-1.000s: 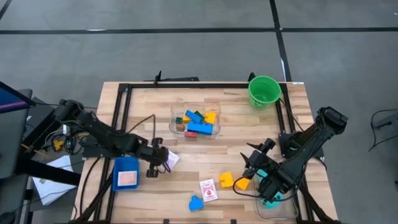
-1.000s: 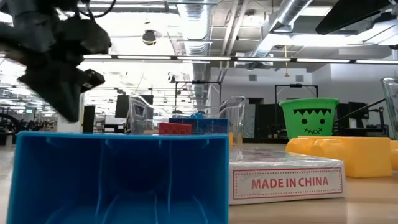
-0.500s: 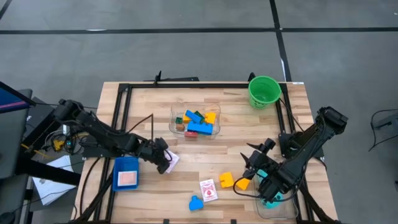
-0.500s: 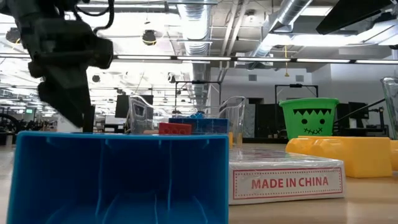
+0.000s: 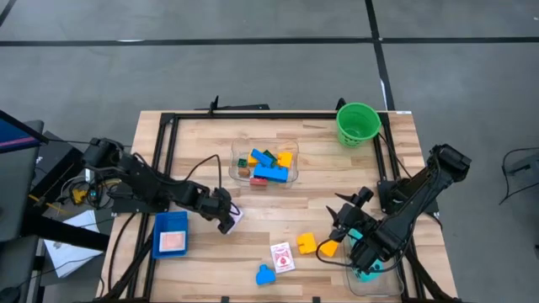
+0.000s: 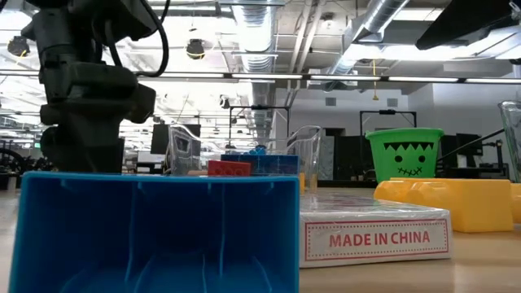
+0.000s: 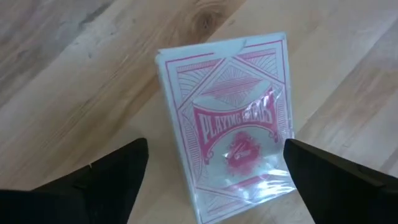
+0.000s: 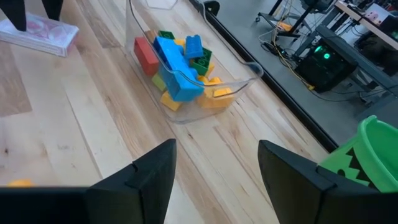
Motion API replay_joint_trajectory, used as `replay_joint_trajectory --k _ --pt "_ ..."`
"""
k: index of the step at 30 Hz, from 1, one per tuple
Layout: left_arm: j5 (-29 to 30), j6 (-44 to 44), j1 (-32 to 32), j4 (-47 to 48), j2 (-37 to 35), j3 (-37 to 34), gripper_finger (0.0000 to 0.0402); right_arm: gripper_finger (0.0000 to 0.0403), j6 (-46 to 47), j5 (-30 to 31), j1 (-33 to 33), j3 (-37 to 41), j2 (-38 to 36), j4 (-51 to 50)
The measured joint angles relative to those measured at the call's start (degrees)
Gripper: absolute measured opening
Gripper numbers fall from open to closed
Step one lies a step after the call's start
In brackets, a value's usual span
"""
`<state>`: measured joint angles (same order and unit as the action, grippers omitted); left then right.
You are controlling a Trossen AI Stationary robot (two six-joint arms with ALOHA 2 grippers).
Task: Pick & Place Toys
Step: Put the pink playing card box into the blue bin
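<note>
Two card packs (image 5: pixel 282 257) lie on the wooden surface (image 5: pixel 320 181); the left end effector (image 7: pixel 211 180) hovers wide open, fingers straddling the film-wrapped one (image 7: pixel 233 134). It looks light, stiff and slick, best pinched across its long edges. One clear tub (image 5: pixel 265 163) holds several bricks (image 8: pixel 177 65); two yellow pieces (image 5: pixel 305 244) and one blue piece (image 5: pixel 265 274) lie loose. The right end effector (image 8: pixel 214 168) waits open near the surface's right edge.

Grey tiled floor (image 5: pixel 253 67); exposed ceiling ducts (image 6: pixel 391 24); fluorescent strip lights (image 6: pixel 244 75)
</note>
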<state>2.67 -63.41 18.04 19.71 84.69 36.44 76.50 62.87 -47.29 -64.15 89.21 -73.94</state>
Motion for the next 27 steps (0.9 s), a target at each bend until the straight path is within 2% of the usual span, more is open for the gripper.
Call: replay_joint_trajectory --k 9,20,27 --pt "1.0 3.4 -0.4 7.1 1.5 4.3 0.0376 0.0218 0.1 0.0 0.0 1.9 0.0 1.1" --pt "1.9 2.8 -0.3 8.7 1.5 6.4 0.0360 0.0218 0.1 -0.1 0.0 1.9 0.0 1.1" --pt "4.6 2.4 -0.3 15.6 1.5 11.2 0.0346 0.0218 0.1 -0.4 0.0 1.9 0.0 1.1"
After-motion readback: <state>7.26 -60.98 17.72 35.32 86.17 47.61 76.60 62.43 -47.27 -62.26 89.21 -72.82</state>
